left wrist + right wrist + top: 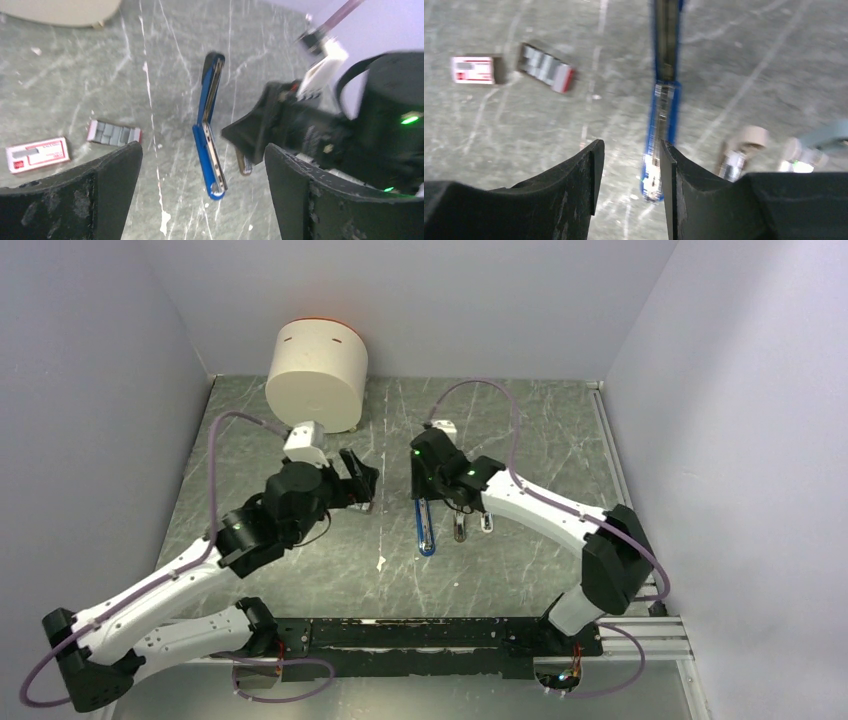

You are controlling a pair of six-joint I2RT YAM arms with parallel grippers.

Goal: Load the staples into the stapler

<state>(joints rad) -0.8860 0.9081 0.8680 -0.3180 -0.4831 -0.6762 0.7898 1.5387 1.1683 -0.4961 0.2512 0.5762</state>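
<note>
Stapler: the slim bright-blue stapler (209,135) lay opened flat on the grey marbled table (500,580), between your arms, with its silver channel exposed.
Staples: the tiny red box (37,154) and the silvery-grey staple block (114,133) lay side by side, left of the stapler.
Left gripper (202,150): fingers spread, holding nothing.
Right gripper (631,147): fingers apart over the stapler, empty.
Advice: you needed to pinch the block by its long sides and keep it level.

the grey-green marbled table (520,570) carries a large cream cylinder (317,373) at its far left. near the middle the blue stapler (425,530) lies opened out long, its silver channel showing. left of it lie the red staples box (37,154) with a white label and, just beside it, an open tray of grey staple blocks (114,134). right of the stapler lie a tan piece (459,528) and a pale piece (486,523).
</note>
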